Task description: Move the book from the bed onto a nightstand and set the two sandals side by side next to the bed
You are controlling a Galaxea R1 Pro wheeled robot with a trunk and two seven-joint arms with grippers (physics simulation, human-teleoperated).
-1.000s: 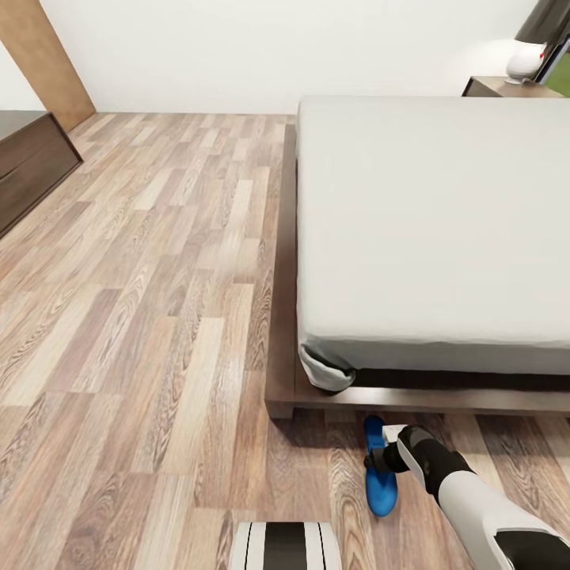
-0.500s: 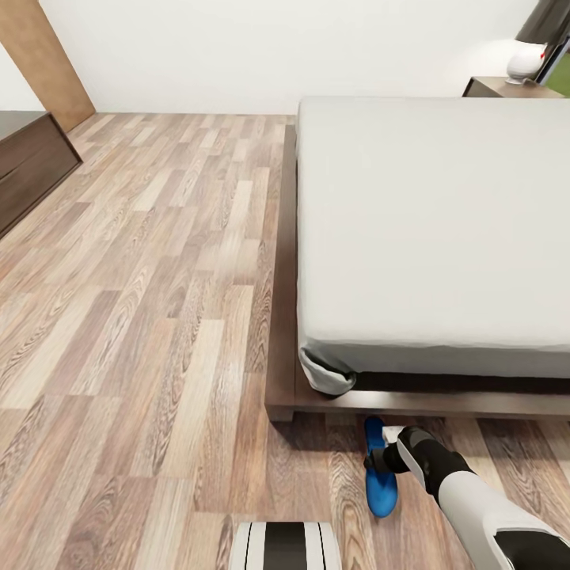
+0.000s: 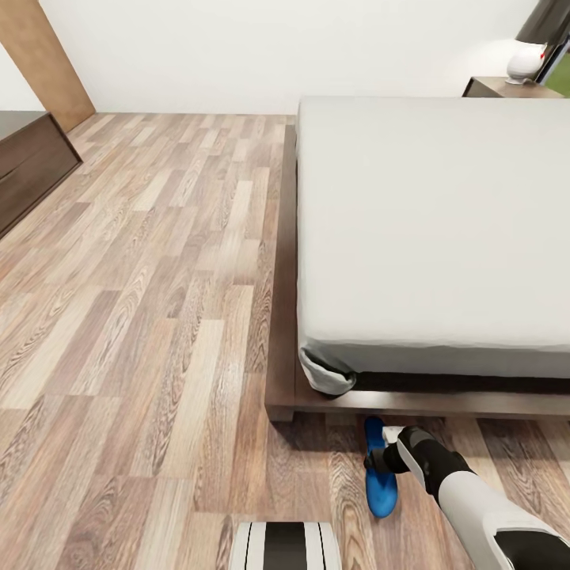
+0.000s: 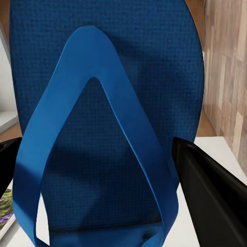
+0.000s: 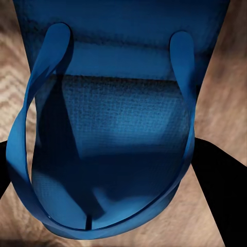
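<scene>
One bright blue sandal (image 3: 381, 479) lies lengthwise just off the foot-end corner of the bed (image 3: 435, 229), and my right gripper (image 3: 377, 461) is shut on its middle. The right wrist view has that sandal (image 5: 118, 128) with its blue strap between the two dark fingers (image 5: 224, 190), over wood floor. In the left wrist view my left gripper (image 4: 103, 170) is shut on the other blue sandal (image 4: 103, 77), whose V-shaped strap runs between the black fingers (image 4: 206, 200). The mattress top is bare; the book is out of view. A nightstand (image 3: 507, 85) stands at the far right by the bed's head.
A white lamp (image 3: 525, 60) sits on the nightstand. A long dark brown cabinet (image 3: 28, 162) stands at the far left by the wall. Wide wood floor (image 3: 158, 301) stretches along the bed's left side. My own base (image 3: 285, 546) is at the bottom edge.
</scene>
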